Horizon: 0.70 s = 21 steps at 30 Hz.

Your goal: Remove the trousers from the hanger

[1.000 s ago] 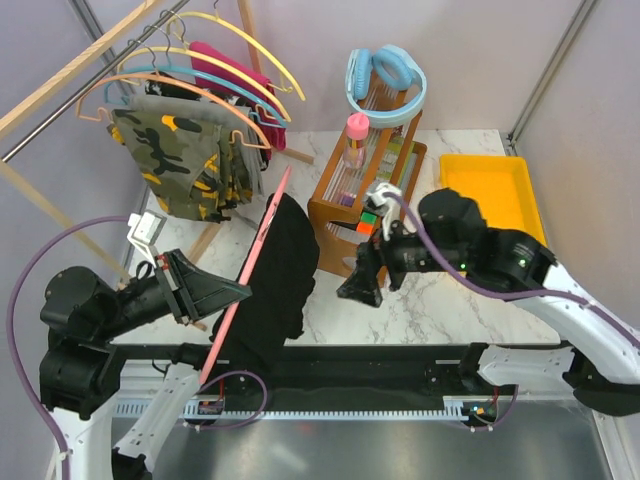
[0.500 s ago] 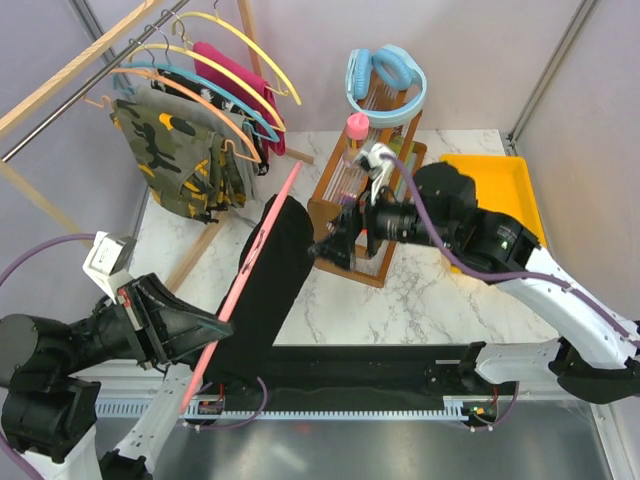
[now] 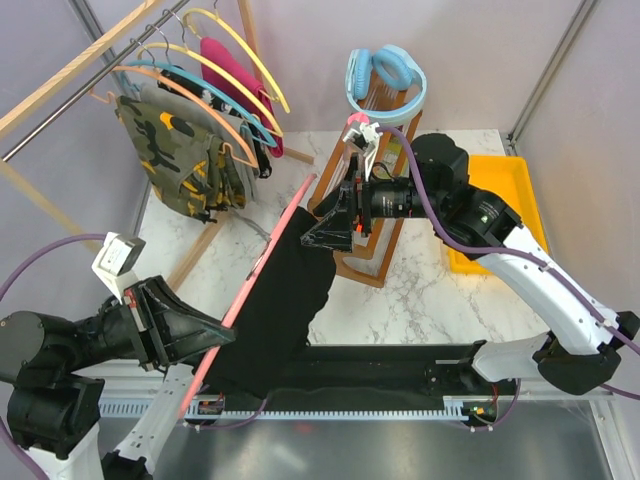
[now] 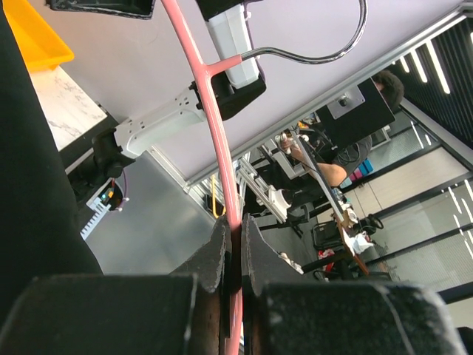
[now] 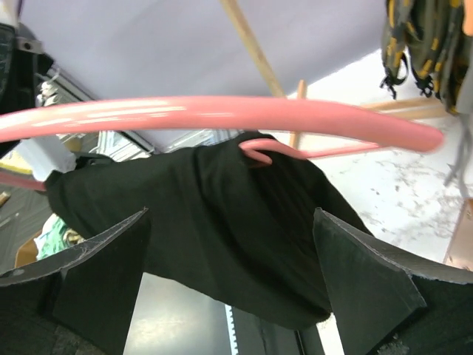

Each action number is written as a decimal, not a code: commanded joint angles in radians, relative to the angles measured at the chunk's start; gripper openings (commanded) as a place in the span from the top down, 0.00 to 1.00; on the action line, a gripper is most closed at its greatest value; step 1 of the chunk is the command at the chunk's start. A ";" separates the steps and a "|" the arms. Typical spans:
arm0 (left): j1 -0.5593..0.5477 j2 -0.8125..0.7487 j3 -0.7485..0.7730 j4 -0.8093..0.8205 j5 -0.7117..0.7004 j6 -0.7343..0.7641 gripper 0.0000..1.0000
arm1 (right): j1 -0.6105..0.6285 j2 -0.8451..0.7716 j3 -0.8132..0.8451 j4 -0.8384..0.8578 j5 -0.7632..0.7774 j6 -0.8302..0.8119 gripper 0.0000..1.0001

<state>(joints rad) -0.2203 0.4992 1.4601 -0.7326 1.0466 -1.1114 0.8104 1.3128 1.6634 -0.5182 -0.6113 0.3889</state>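
Note:
A pink hanger (image 3: 262, 270) slants across the near table with the black trousers (image 3: 280, 300) draped over it. My left gripper (image 3: 225, 335) is shut on the hanger's lower part; in the left wrist view the pink bar (image 4: 222, 148) runs between the closed fingers of that gripper (image 4: 233, 222). My right gripper (image 3: 330, 228) stands open at the hanger's upper end. In the right wrist view its wide jaws (image 5: 229, 244) flank the black trousers (image 5: 222, 229) under the pink hanger (image 5: 222, 115), not touching them. The camouflage trousers (image 3: 180, 165) hang on the rail at the back left.
A wooden clothes rail (image 3: 70, 70) holds several coloured hangers and a magenta garment (image 3: 225, 60). A wooden rack (image 3: 380, 250) with blue headphones (image 3: 385, 80) stands mid-table behind the right gripper. A yellow tray (image 3: 500, 185) lies at the right.
The right gripper has swung left and up from the rack's front to the hanger's upper end. The left arm has drawn back and up, and the hanger now slants more steeply.

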 commanded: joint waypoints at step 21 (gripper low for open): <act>-0.002 -0.021 -0.057 0.308 0.066 -0.150 0.98 | 0.177 0.045 -0.093 0.305 -0.068 0.109 0.23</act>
<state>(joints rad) -0.2207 0.4950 1.3914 -0.5938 1.0843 -1.2304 0.9817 1.3739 1.5974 -0.3531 -0.6712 0.4320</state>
